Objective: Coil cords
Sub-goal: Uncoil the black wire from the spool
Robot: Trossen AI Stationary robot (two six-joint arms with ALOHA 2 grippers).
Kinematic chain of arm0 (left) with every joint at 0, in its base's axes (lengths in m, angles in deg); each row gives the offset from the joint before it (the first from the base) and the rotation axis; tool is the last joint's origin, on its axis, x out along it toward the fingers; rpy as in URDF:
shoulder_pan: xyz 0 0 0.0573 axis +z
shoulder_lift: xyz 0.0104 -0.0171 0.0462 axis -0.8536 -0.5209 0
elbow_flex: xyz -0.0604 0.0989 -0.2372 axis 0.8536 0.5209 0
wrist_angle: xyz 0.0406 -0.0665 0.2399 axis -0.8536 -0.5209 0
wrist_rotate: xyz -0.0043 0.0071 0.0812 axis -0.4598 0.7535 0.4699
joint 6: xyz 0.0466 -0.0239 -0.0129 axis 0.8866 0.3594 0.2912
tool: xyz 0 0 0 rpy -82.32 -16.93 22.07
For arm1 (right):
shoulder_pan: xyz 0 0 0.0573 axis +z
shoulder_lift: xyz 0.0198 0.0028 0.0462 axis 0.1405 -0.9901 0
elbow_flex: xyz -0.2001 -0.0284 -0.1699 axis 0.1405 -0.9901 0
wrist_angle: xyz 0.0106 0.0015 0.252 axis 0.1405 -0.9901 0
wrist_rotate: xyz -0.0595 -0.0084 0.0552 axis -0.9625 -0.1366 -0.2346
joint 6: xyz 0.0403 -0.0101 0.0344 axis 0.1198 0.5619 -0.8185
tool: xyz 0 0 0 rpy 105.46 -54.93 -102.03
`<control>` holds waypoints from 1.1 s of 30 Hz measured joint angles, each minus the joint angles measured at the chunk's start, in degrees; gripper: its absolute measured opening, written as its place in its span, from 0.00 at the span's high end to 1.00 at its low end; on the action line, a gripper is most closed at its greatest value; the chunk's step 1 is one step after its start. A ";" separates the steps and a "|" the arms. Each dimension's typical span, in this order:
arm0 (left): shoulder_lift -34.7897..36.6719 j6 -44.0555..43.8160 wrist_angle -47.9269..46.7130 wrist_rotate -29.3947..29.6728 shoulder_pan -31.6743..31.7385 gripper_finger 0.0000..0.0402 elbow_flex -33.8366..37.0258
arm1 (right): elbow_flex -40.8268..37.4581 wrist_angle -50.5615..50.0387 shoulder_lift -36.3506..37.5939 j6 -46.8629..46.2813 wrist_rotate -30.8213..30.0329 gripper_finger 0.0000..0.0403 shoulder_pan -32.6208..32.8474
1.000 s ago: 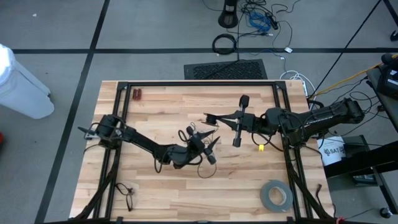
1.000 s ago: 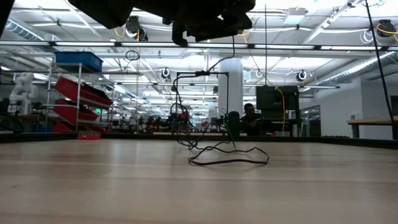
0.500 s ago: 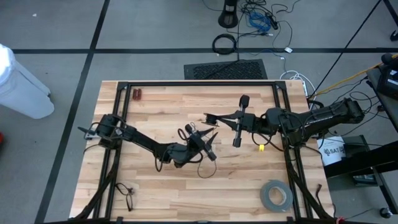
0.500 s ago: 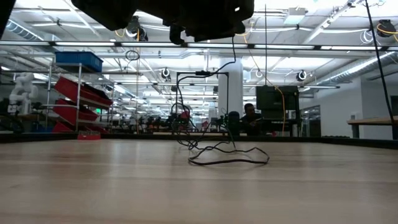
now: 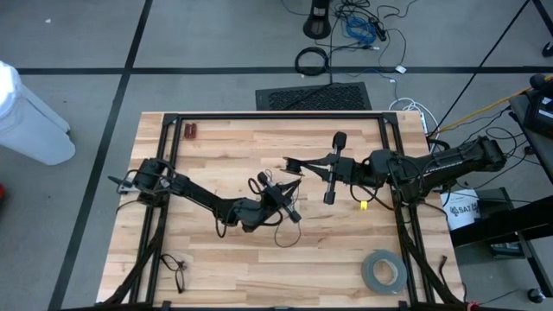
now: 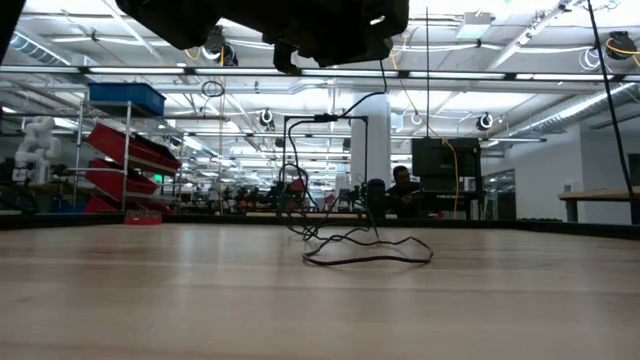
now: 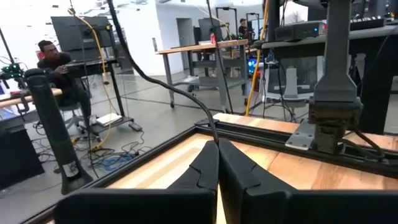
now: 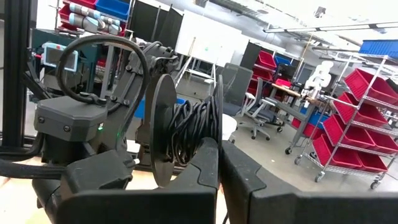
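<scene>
From above, your left gripper (image 5: pixel 292 204) sits near the middle of the table (image 5: pixel 225 147); its jaws, apart a second ago, have come together on the thin black cord (image 5: pixel 285 231), whose loose strands trail off toward five o'clock. That reads as a fresh pinch, so the next wrap can likely start. Your right gripper (image 5: pixel 292 165) holds at about one o'clock from the left one, jaws together, with a small spool (image 5: pixel 332 167) held at its fingertips. A grey tape roll (image 5: pixel 384 271) lies well apart, near the table's five o'clock corner. At table height, the cord (image 6: pixel 365 252) lies in an open loop, one strand rising to the arms overhead, so coiling is far from done. Your left wrist view shows both fingers (image 7: pixel 239 171) pressed shut on the cord (image 7: pixel 158 85). Your right wrist view shows its fingers (image 8: pixel 205 165) closed, and the spool (image 8: pixel 186 127), the only holder here, already carries wound black cord.
</scene>
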 joint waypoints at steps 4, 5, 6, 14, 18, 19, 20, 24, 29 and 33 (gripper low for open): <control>0.96 6.86 -0.20 6.21 -2.89 0.99 0.05 | 0.00 -0.06 0.22 0.01 0.00 1.00 0.02; 1.65 9.33 -0.05 8.34 -3.83 0.99 0.05 | 0.00 -0.10 0.41 0.02 0.00 1.00 0.02; 2.70 11.89 -0.09 10.62 -4.83 0.99 0.05 | 0.00 -0.34 0.64 0.00 0.01 1.00 0.09; 10.32 18.96 -2.63 18.18 -10.94 1.00 0.05 | 0.01 -0.84 1.73 0.02 -0.01 1.00 0.09; 13.27 19.06 -10.25 24.63 -12.68 1.00 0.05 | 0.01 -0.92 1.73 -0.04 0.02 1.00 0.09; 13.88 19.24 -12.18 27.42 -13.06 1.00 0.05 | 0.01 -0.94 1.73 -0.06 0.03 1.00 0.14; 14.51 19.86 -14.05 30.32 -13.49 1.00 0.05 | 0.02 -1.02 1.73 -0.06 0.04 1.00 0.27; 17.53 26.85 -15.46 35.39 -15.58 1.00 0.07 | 0.02 -2.19 1.73 0.02 0.08 1.00 0.46; 23.25 28.02 -14.64 35.54 -18.87 1.00 0.07 | 0.02 -3.45 1.73 0.07 0.03 1.00 0.46; 26.04 28.06 -14.87 35.54 -21.52 1.00 0.07 | 0.02 -4.42 1.73 0.19 0.02 1.00 0.46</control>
